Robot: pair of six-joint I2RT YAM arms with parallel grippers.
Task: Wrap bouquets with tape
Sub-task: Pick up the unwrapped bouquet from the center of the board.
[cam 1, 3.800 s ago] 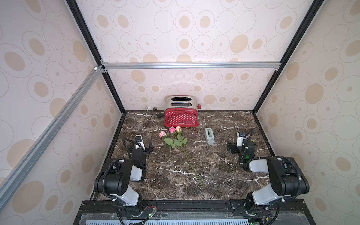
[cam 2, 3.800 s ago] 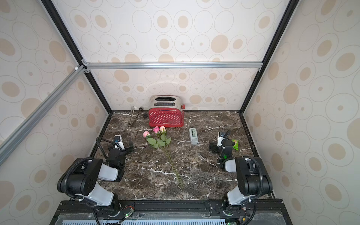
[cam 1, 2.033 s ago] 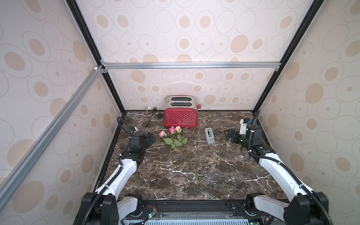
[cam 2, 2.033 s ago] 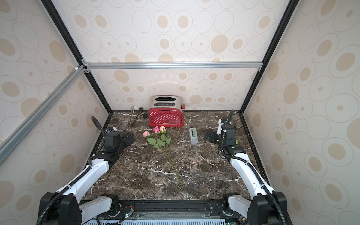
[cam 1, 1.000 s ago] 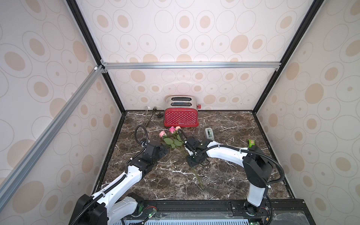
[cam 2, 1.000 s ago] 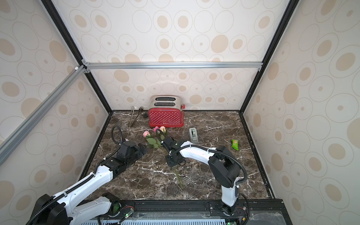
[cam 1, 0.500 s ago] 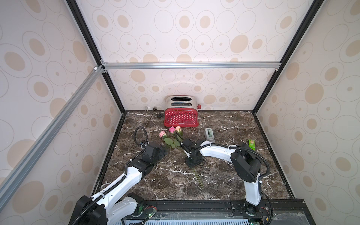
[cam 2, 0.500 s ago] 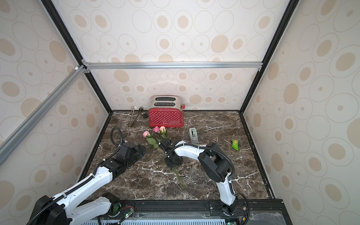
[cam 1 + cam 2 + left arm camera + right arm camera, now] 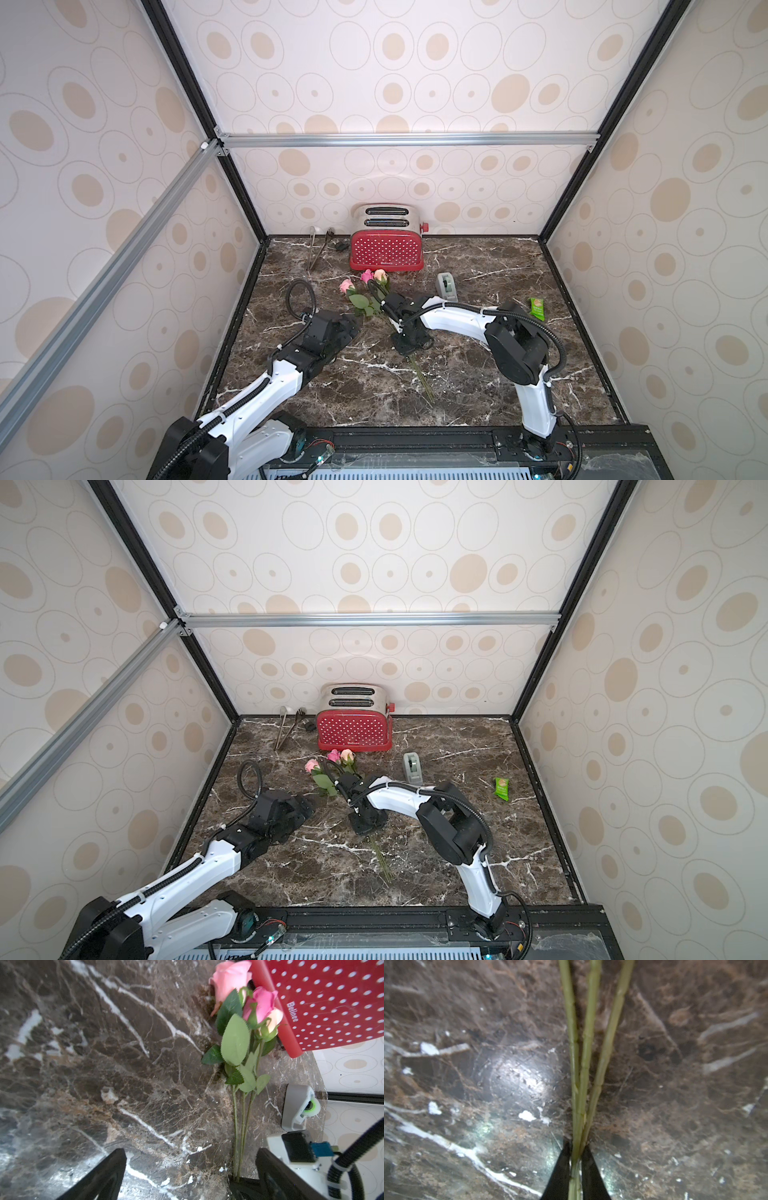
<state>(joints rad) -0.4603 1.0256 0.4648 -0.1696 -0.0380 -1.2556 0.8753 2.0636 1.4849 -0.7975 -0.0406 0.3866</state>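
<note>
The bouquets point(image 9: 365, 293) point(image 9: 330, 771) lie on the marble top in front of the toaster: two pink roses and a peach one, with green leaves. Their thin stems point(image 9: 588, 1043) run toward the front edge. My right gripper point(image 9: 576, 1159) point(image 9: 409, 343) point(image 9: 365, 823) points down at mid-stem, shut on all three stems. My left gripper point(image 9: 191, 1167) point(image 9: 349, 328) hovers low just left of the stems point(image 9: 241, 1126), open, with nothing between its fingers point(image 9: 112, 1167). The tape point(image 9: 446, 286) point(image 9: 412, 767) point(image 9: 297, 1105), a grey dispenser, stands to the right of the roses.
A red dotted toaster point(image 9: 386, 249) point(image 9: 332, 1001) stands at the back wall. Metal tongs point(image 9: 318, 249) lie to its left. A small green packet point(image 9: 537, 308) lies near the right wall. The stem ends point(image 9: 424, 386) reach toward the front edge.
My right gripper has closed on the stems and its arm has folded slightly leftward. The left arm has barely moved and stays open.
</note>
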